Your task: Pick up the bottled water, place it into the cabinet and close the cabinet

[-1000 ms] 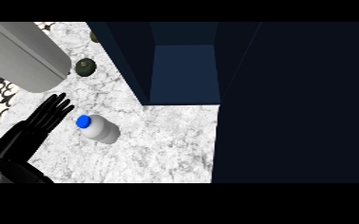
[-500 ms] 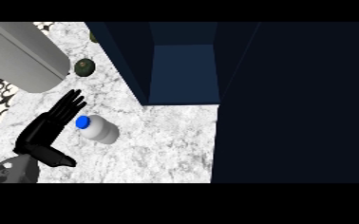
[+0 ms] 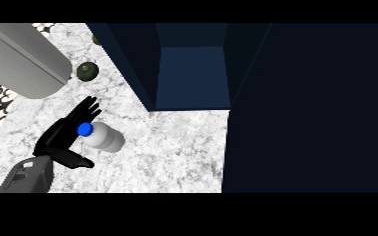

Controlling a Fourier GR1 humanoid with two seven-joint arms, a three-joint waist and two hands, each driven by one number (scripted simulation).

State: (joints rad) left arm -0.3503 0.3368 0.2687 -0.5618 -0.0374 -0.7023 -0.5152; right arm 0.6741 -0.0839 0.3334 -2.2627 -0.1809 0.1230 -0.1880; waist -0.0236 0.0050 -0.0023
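The bottled water (image 3: 105, 138) is a small white bottle with a blue cap (image 3: 85, 129), standing on the marble counter (image 3: 170, 150) at the left. My left hand (image 3: 60, 137) comes in from the lower left and is open. Its straight fingers lie along the bottle's left side at the cap, and the thumb (image 3: 77, 161) sticks out below the bottle. The dark blue cabinet (image 3: 190, 75) stands open beyond the bottle, up and to the right, with nothing visible inside it. My right hand does not show.
A large dark cabinet door (image 3: 303, 110) fills the right side of the view. A big grey cylinder (image 3: 26, 62) lies at the upper left. A small dark green round object (image 3: 88, 70) sits on the counter between the cylinder and the cabinet.
My left hand has moved right and forward until its fingers reach the bottle's cap, and the grey forearm has come into view. The bottle has not moved.
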